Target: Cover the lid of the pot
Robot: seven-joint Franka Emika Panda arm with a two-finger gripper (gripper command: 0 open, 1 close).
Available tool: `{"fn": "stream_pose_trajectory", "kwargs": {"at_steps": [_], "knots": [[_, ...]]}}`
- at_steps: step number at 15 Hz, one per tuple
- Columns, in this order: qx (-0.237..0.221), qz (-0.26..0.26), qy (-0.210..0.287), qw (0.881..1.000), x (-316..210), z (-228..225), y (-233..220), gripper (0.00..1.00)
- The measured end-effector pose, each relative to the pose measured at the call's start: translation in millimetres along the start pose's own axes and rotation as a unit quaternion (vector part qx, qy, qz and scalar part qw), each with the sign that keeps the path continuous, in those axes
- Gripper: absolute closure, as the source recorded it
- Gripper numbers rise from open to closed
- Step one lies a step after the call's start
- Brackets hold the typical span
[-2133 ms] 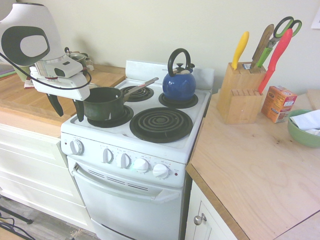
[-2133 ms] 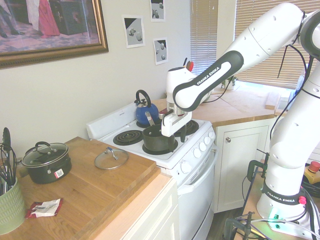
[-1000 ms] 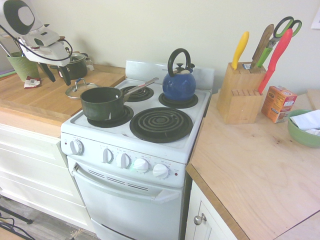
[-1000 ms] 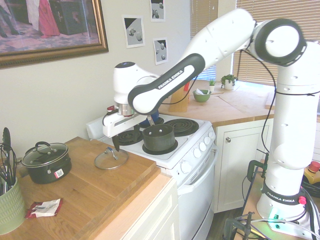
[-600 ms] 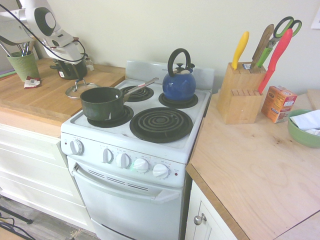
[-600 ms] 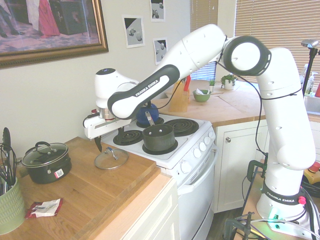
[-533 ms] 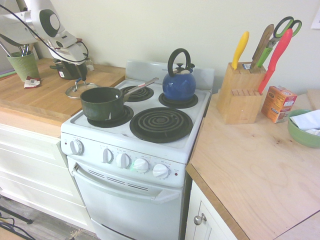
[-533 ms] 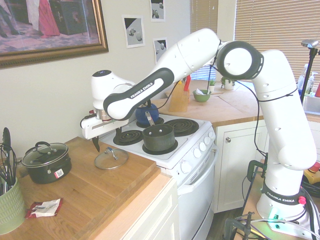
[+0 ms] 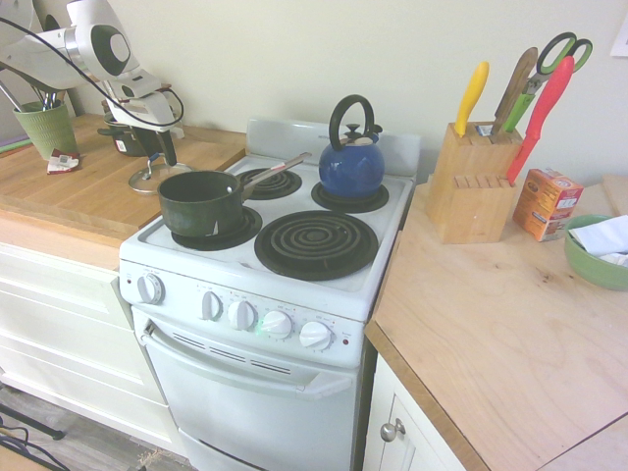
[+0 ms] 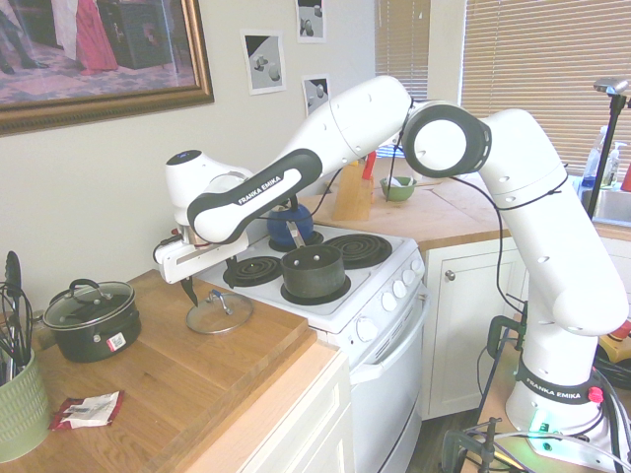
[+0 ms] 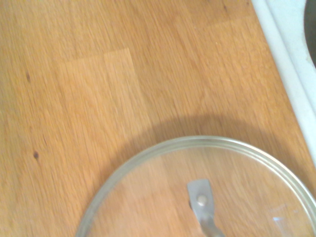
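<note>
First exterior view: the white arm reaches in from the upper left, and its end effector (image 9: 157, 157) hangs with dark fingers spread apart and empty, just over the lid (image 9: 157, 177). The lid is a round disc of clear glass with a metal rim, lying flat on the butcher-block wooden desk (image 9: 69, 191), close to the white stove (image 9: 265, 294). The pot (image 9: 201, 203), a dark green saucepan with a long silvery straight handle, stands uncovered on the front left coil burner. A glossy blue kettle (image 9: 351, 162) with a black arched handle sits on the back right burner. Behind the end effector a small dark pot (image 9: 126, 140) is partly hidden.

Second exterior view: the end effector (image 10: 189, 288) points nearly straight down above the lid (image 10: 219, 312), fingers parted, gripping nothing. The lid rests on the wood near the stove's edge. The saucepan (image 10: 314, 273) stands open on its burner. Further along the desk sits the small dark pot (image 10: 91, 320), squat, two-handled and covered with its own glass lid.

Wrist view: the lid (image 11: 163, 197) fills the lower part, a smooth transparent dome inside a thin brushed-metal rim, with a flat metal bracket at its centre. The warm wood grain shows through the glass.
</note>
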State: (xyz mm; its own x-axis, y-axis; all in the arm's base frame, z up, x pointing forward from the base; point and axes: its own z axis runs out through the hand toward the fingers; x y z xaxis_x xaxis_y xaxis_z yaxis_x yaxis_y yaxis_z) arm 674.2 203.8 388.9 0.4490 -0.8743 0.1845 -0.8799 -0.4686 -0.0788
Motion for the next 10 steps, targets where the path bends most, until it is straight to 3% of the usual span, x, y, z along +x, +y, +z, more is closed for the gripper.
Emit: {"fn": "stream_pose_trajectory", "kwargs": {"at_steps": [3,10], "knots": [[-0.023,-0.02,-0.014,0.999,-4.2,9.2,3.3,1.0],[-0.021,-0.026,-0.015,0.999,-7.0,10.9,0.8,1.0]]}}
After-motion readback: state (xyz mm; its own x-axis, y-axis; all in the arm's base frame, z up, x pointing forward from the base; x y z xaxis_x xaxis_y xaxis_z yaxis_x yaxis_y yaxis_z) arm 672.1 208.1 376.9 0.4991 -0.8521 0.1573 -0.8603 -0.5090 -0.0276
